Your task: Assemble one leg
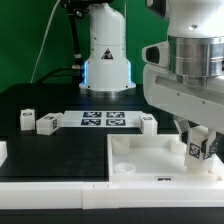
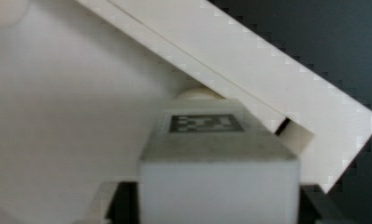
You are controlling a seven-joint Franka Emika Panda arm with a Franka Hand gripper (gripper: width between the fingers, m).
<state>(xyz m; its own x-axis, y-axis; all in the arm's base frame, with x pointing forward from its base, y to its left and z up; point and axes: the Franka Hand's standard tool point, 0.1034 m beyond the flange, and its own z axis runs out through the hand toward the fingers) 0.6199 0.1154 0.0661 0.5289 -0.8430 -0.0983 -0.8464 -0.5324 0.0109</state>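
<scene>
My gripper (image 1: 198,143) is shut on a leg (image 1: 198,148), a small white post with a black-and-white tag, and holds it at the near right corner of the white tabletop (image 1: 150,160) on the exterior view's right. In the wrist view the leg (image 2: 209,165) fills the space between my dark fingers (image 2: 313,198). Its tag (image 2: 206,123) faces the camera. Its far end sits by a small round nub (image 2: 199,96) under the tabletop's raised rim (image 2: 254,70). Whether the leg touches the tabletop I cannot tell.
Two loose white legs (image 1: 26,119) (image 1: 47,123) lie on the black table on the exterior view's left, and a third (image 1: 147,123) beside the marker board (image 1: 105,119). The arm's white base (image 1: 106,55) stands behind. A round socket (image 1: 124,168) shows on the tabletop.
</scene>
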